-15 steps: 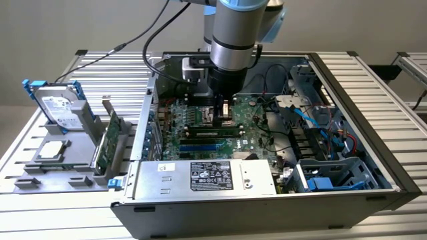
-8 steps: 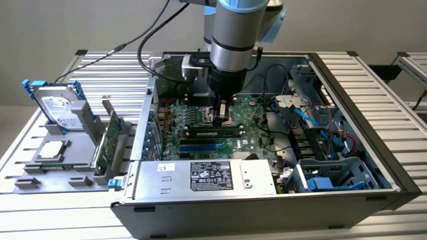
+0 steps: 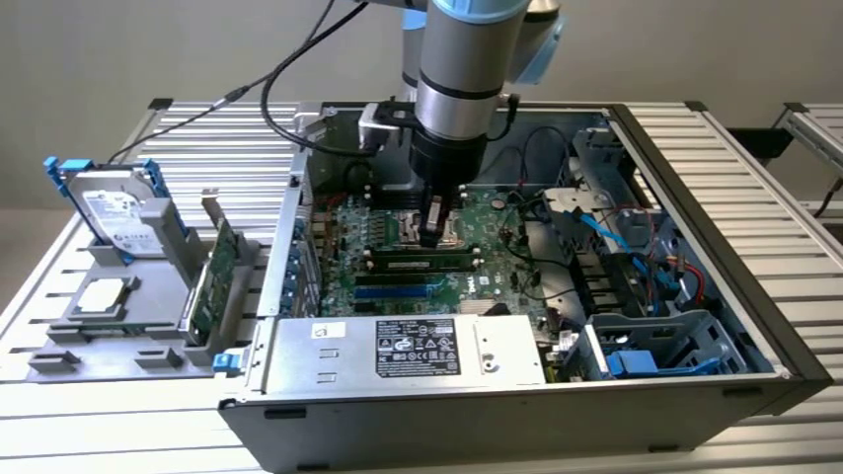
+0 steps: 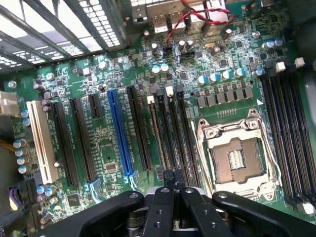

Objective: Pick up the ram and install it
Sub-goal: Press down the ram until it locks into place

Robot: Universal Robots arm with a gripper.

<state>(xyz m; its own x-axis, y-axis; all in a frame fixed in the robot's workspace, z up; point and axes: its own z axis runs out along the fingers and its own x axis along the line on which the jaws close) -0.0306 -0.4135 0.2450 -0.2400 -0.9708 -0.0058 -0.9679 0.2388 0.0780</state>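
Ram (image 3: 424, 263) (green stick, black chips) in slot

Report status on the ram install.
Fingers shut, low over the memory slots beside the processor socket. Can't tell whether the ram is held. No cables across the slots.

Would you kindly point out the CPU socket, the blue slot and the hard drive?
CPU socket (image 4: 236, 160), wrist view, the contact field at its centre.
blue slot (image 4: 121, 133), wrist view, midway along its length.
hard drive (image 3: 116, 212), exterior view, its labelled silver face.
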